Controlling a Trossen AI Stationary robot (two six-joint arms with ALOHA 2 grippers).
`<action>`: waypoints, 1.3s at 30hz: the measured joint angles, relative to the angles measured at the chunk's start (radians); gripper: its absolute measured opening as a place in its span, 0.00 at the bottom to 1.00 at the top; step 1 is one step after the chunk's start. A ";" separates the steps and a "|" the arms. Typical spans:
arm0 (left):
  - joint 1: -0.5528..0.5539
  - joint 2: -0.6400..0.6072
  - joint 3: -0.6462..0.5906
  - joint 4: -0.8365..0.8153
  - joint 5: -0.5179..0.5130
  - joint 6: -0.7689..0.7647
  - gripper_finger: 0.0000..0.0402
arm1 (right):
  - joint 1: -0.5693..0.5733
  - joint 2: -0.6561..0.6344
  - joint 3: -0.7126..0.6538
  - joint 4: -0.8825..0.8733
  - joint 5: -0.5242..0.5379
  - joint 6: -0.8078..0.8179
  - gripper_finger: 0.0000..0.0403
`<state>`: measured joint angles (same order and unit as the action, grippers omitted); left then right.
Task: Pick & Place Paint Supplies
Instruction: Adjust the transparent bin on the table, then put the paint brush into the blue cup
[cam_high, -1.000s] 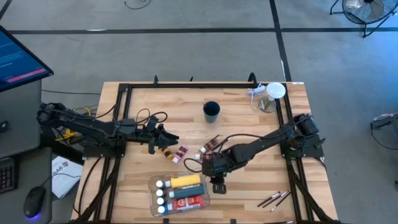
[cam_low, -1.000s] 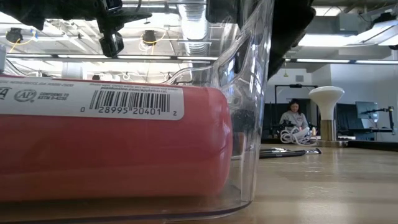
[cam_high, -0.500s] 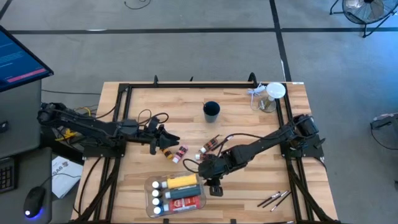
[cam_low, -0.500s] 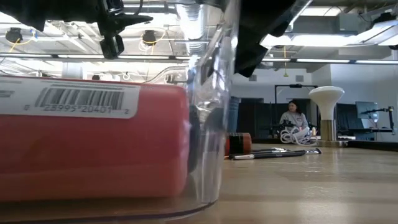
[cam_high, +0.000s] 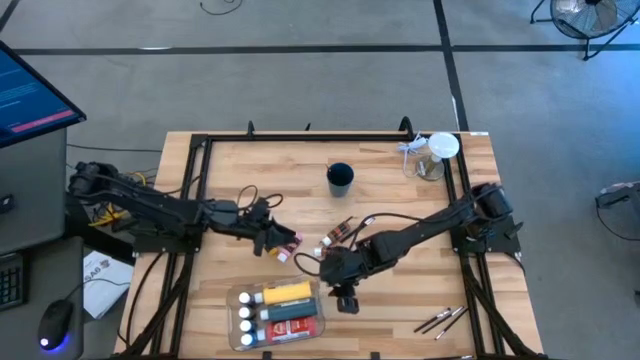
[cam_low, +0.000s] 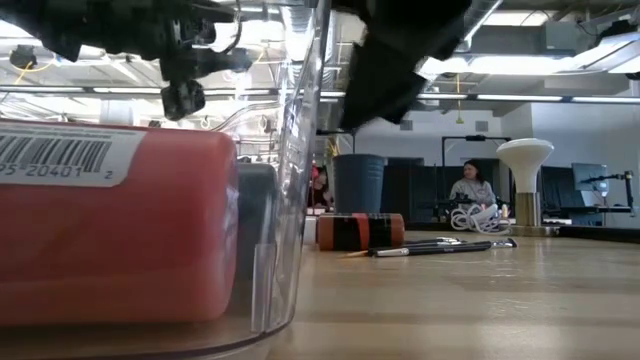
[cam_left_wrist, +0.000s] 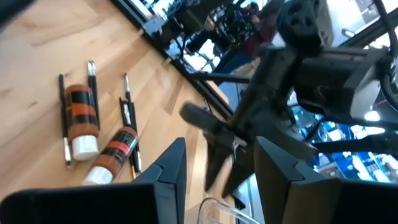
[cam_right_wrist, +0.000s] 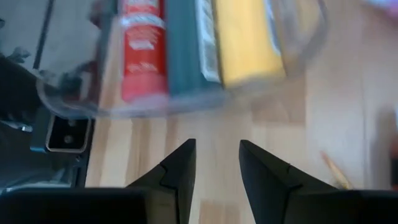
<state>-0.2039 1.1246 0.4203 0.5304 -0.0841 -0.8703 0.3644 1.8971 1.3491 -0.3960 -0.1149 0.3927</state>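
Note:
A clear tray (cam_high: 275, 312) lies at the near middle of the table. It holds a yellow bottle (cam_high: 287, 293), a teal tube (cam_right_wrist: 183, 43) and a red tube (cam_low: 100, 240), lying side by side. My right gripper (cam_high: 345, 298) (cam_right_wrist: 214, 155) stands open just right of the tray, slanting down. My left gripper (cam_high: 272, 238) (cam_left_wrist: 217, 177) is open and nearly level. It hovers over a small tube (cam_high: 291, 242) left of centre. Two brown tubes (cam_left_wrist: 81, 118) (cam_high: 335, 236) lie on the wood among thin brushes (cam_left_wrist: 127, 124). My right gripper does not touch the tray. Its wrist view shows a strip of bare wood between the fingertips (cam_right_wrist: 183, 149) and the tray's near wall (cam_right_wrist: 186, 102).
A dark blue cup (cam_high: 340, 178) stands at the far middle. A clear jar with a white lid (cam_high: 438, 152) is at the far right corner. More brushes (cam_high: 440, 320) lie near the right front. A black frame (cam_high: 300, 137) rims the table. A person (cam_low: 470, 192) sits in the room behind.
My left gripper has gone down and toward the table's right edge, over the small tubes left of centre. The clear tray, with its tubes and bottle, has slid along the table toward the left edge, away from my right gripper.

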 joint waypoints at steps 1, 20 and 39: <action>-0.003 0.018 0.011 0.000 0.004 0.002 0.24 | -0.002 -0.004 0.000 -0.029 0.000 0.023 0.29; 0.015 0.322 0.335 -0.206 0.201 0.243 0.15 | 0.015 -0.258 0.000 -0.346 0.238 0.184 0.24; 0.025 0.082 0.402 1.023 -0.162 0.186 0.00 | -0.080 -0.655 0.000 0.245 0.252 0.120 0.16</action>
<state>-0.1790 1.2071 0.8221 1.5530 -0.2466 -0.6840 0.2840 1.2420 1.3491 -0.1506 0.1372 0.5124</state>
